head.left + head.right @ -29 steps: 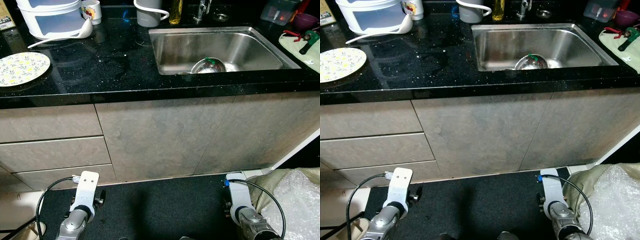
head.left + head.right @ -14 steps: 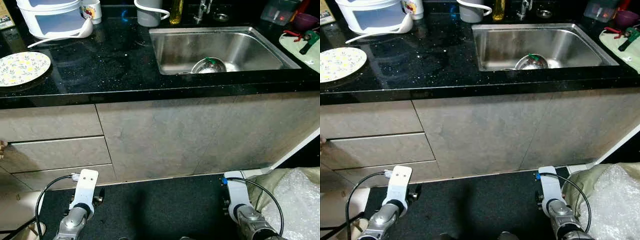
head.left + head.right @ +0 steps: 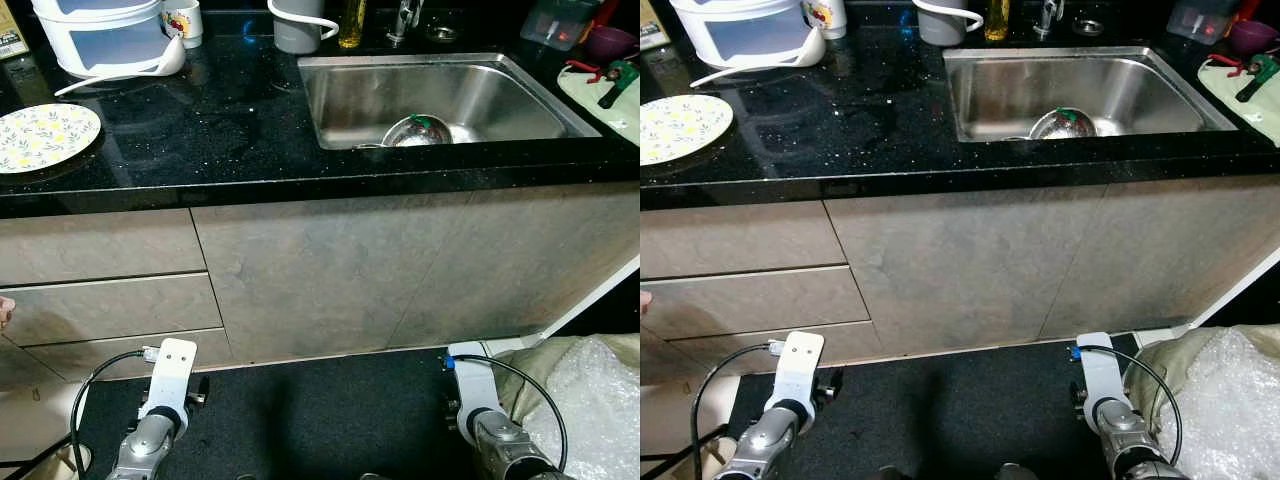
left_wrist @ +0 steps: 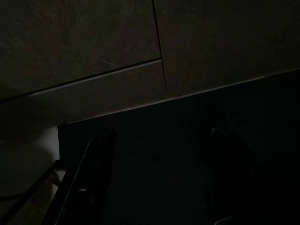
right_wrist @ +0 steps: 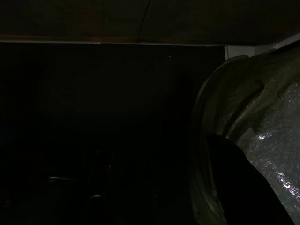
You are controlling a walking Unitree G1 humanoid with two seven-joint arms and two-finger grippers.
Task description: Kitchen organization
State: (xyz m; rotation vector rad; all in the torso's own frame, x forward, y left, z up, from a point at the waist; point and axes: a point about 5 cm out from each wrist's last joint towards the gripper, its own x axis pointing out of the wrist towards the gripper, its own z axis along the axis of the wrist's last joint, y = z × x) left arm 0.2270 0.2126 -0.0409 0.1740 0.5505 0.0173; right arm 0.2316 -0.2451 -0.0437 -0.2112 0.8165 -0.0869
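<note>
A floral plate (image 3: 45,137) lies at the left end of the black countertop (image 3: 230,120). The steel sink (image 3: 345,95) holds a metal strainer bowl (image 3: 415,130) with a green handle. At the back stand a white lidded container (image 3: 100,35), a mug (image 3: 183,20), a grey jug (image 3: 296,25) and an oil bottle (image 3: 351,22). Both arms hang idle low in front of the cabinets: the left arm's wrist (image 3: 160,410) and the right arm's wrist (image 3: 485,415). The left gripper (image 4: 159,173) is only a dim shape over the dark mat in the left wrist view.
Grey drawers (image 3: 110,305) and cabinet doors (image 3: 330,270) face me under the counter. A dark mat (image 3: 320,410) covers the floor. A bag of bubble wrap (image 3: 595,385) lies at the lower right. A pale board (image 3: 600,90) with tools lies right of the sink. A person's fingertip (image 3: 3,310) shows beside the drawers.
A person's fingertip has come in at the left edge by the drawers and moved slightly down. The arms and counter items have stayed put.
</note>
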